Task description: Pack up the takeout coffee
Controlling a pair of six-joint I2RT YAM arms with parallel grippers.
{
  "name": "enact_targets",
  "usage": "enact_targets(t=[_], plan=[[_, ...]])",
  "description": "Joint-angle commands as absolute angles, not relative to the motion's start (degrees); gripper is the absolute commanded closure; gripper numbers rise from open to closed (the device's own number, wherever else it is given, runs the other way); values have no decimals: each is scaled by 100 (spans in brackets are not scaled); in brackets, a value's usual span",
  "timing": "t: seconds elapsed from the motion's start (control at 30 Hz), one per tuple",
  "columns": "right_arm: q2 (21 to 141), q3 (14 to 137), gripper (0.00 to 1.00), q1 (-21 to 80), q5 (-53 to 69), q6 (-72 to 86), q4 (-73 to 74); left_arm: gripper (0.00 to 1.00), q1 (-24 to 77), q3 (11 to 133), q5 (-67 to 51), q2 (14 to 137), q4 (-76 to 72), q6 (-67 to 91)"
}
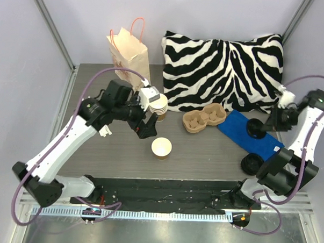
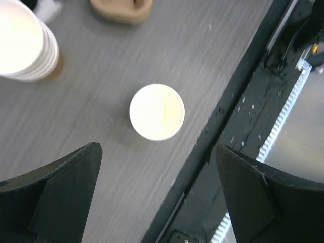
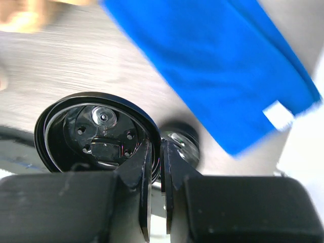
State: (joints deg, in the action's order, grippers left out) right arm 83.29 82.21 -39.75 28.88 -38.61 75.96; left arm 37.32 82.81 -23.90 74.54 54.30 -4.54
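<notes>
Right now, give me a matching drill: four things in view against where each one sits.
1 lidless cup
2 black lid
3 cardboard cup carrier
4 paper bag

a in front of the zebra pillow
b standing at the back left
c pinched by the shut right gripper
d just ahead of the open left gripper

Pairs: 1-d, 2-c, 3-a, 4-b

Small paper cup (image 1: 161, 148), upright, lidless, on table (image 1: 203, 158); black lid (image 3: 76, 132) between right fingers (image 3: 145, 192)

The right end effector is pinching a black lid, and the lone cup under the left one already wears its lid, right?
No. The left wrist view looks straight into the lone cup: open, no lid. The right end effector does pinch a black lid by its rim.
</notes>
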Motion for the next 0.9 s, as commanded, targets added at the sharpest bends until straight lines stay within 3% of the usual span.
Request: enact_targets(t=[0.0, 0.2, 0.33, 0.57, 0.87], plan=[[8394, 8595, 99, -2554, 3603, -3139, 8017, 0, 3613, 7727, -2470, 6682, 4521, -326], [8648, 8648, 99, -513, 3841, -1935, 7032, 0, 3586, 6294, -2014, 4968, 3631, -694], [9043, 8780, 99, 858, 4182, -1670, 6890, 0, 3595, 6451, -2433, 4825, 4191, -1412], [9536, 8974, 99, 2160, 4719, -1758, 7137, 0, 4104, 6407, -2478, 4834, 3947, -2994], [9650, 8974, 99, 2979, 5159, -1652, 7224, 0, 5536, 6108, -1846, 5017, 3190, -4289]])
